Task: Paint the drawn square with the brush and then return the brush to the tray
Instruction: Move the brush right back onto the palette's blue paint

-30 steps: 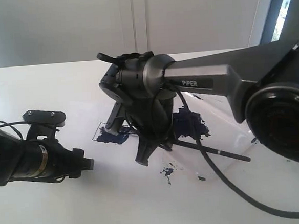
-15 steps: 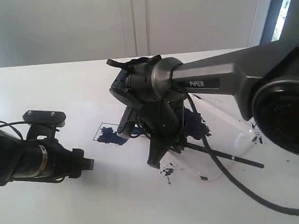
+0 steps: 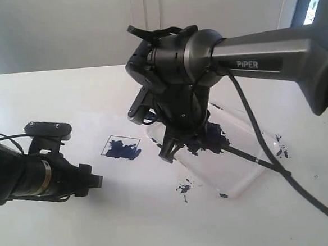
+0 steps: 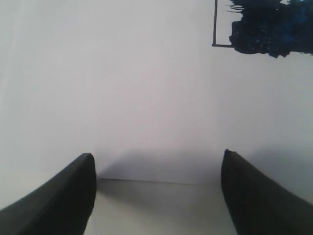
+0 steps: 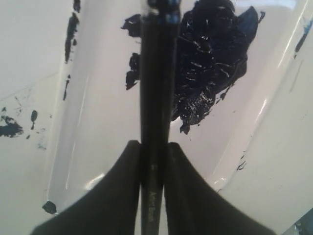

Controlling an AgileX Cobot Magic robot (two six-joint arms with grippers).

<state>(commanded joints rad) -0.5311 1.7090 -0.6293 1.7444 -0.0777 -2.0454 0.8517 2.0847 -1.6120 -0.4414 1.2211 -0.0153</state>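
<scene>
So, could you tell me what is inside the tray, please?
The tray holds a dark blue paint blot, with the brush over it, gripped by the right end effector. Its tip is hidden behind that end effector.

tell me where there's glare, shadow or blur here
Exterior view: window blown out upper right. Left wrist view: soft shadow at the left gripper, the drawn square cropped at the edge. Right wrist view: wet paint in the tray glints, the brush blurs near the lens.

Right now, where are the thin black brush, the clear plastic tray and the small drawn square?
thin black brush (image 5: pixel 155 98), right wrist view, mid-shaft
clear plastic tray (image 3: pixel 241 174), exterior view, bare floor
small drawn square (image 3: pixel 120 147), exterior view, painted middle
</scene>
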